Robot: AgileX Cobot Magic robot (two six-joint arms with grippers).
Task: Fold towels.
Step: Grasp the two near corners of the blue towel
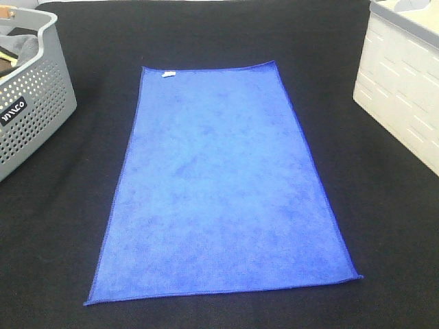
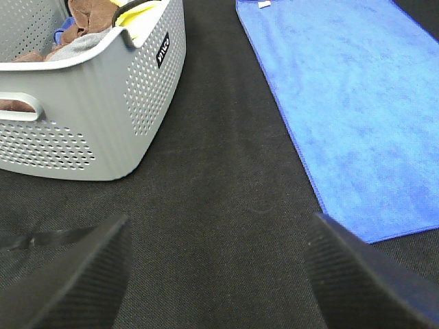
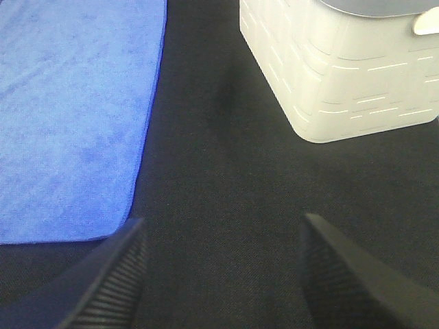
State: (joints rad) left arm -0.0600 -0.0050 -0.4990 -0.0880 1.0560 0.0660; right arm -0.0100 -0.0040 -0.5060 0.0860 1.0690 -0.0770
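Black cloth (image 1: 226,41); blue towel (image 1: 219,185) flat, unfolded.

**Colours and patterns**

One towel (image 1: 219,185), bright blue, darker blue hem (image 1: 317,171), white tag (image 1: 169,73). One surface (image 1: 206,34), plain black. One grey basket (image 1: 41,96), dotted with round holes, black label (image 1: 12,113). One cream basket (image 1: 405,103), rows of short dashes.

surface: black cloth table (image 1: 62,226) | left: grey perforated basket (image 1: 34,103) | right: white slotted crate (image 1: 405,103) | light: even
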